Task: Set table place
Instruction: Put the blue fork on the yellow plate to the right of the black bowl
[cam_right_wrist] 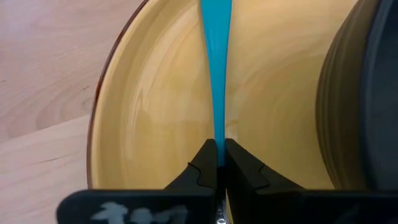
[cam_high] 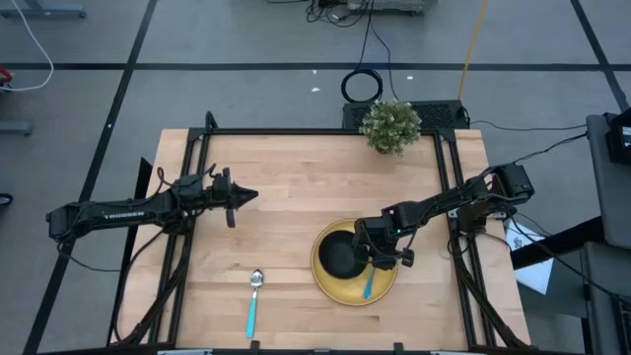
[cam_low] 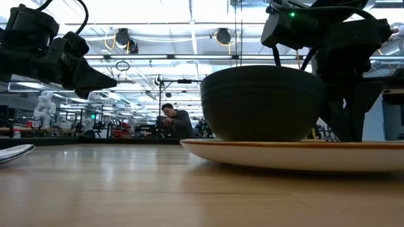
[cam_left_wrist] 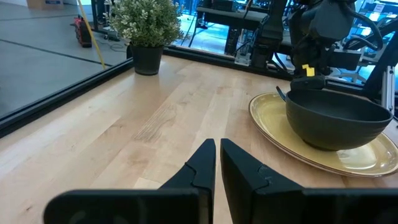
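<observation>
Fork [cam_right_wrist: 216, 81] over yellow plate [cam_high: 385, 289] beside black bowl [cam_high: 342, 256], right gripper [cam_right_wrist: 216, 163] jaws clamped on its turquoise handle; left gripper [cam_left_wrist: 217, 163] jaws together.

Hardly any writing can be read. The left arm [cam_high: 113, 210] carries a line of white capital lettering along its dark forearm in the high view, too small to spell out with certainty. The right end effector [cam_right_wrist: 217, 163] shows white marks on its dark body in the right wrist view, cut off and unreadable.
</observation>
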`<state>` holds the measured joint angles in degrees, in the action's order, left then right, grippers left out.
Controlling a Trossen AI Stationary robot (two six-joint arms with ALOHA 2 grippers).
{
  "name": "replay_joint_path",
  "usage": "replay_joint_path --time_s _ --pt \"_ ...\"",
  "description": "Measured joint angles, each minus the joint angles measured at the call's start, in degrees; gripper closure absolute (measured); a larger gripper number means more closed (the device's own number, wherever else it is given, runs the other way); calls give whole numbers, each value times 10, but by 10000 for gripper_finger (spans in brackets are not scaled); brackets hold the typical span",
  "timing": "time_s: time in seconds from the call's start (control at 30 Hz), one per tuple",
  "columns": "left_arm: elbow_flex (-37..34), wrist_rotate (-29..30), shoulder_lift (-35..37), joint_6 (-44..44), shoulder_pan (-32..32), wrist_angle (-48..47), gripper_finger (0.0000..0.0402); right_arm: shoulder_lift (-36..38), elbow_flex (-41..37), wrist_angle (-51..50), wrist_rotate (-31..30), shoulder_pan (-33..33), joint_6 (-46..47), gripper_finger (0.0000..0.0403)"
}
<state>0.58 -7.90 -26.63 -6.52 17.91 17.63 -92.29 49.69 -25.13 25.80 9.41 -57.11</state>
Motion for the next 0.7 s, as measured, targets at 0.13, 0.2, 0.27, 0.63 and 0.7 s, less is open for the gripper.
replay_joint_path --time_s 0.13,0.2,0.27,0.63,0.7 --pt "0 0 0 0 0 0 373 0 0 0 0 0 9 401" --pt "0 0 0 0 0 0 373 0 0 0 0 0 9 401" --pt "0 0 0 0 0 0 373 0 0 0 0 0 9 397" --pt "0 0 0 1 0 1 373 0 0 1 -3 0 20 357" --pt "0 0 0 1 0 1 373 0 0 1 -3 0 20 356"
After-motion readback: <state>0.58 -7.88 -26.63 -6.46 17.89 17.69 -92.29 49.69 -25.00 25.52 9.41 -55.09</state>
